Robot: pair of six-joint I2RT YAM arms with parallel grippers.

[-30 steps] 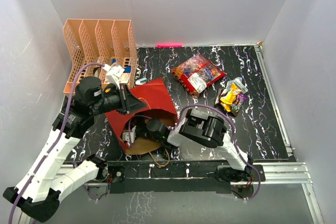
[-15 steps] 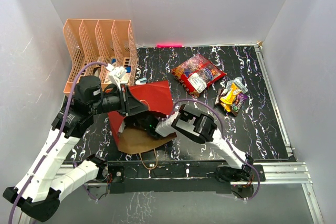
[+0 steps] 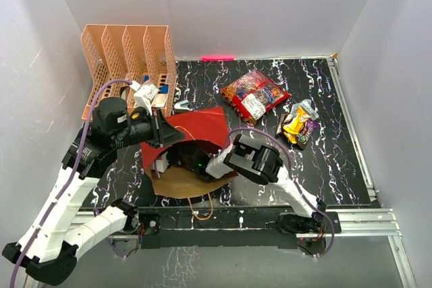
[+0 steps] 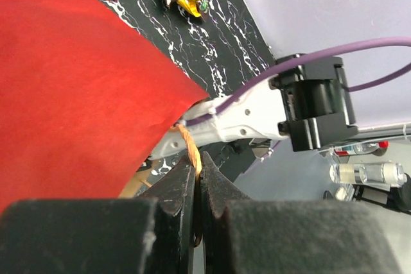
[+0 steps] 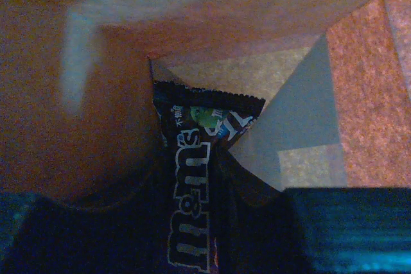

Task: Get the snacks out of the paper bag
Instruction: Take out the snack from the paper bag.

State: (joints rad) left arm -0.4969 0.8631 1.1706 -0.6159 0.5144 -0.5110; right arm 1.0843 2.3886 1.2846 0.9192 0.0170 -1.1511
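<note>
The red paper bag lies on its side, its brown mouth toward the near edge. My left gripper is shut on the bag's twisted tan handle and holds the upper side up; the red outside fills the left wrist view. My right gripper reaches inside the bag. In the right wrist view it is closing around a brown M&M's packet against the kraft wall. The large red candy bag and several small yellow, purple and silver packets lie on the table to the right.
A peach file rack stands at the back left, just behind the left arm. A pink stick lies along the back wall. White walls close in three sides. The black marbled table ends at a metal rail at the near edge.
My right gripper has pushed deeper into the bag's mouth. The bag has shifted and its brown lower side has spread out toward the near edge. My left gripper still holds the handle.
</note>
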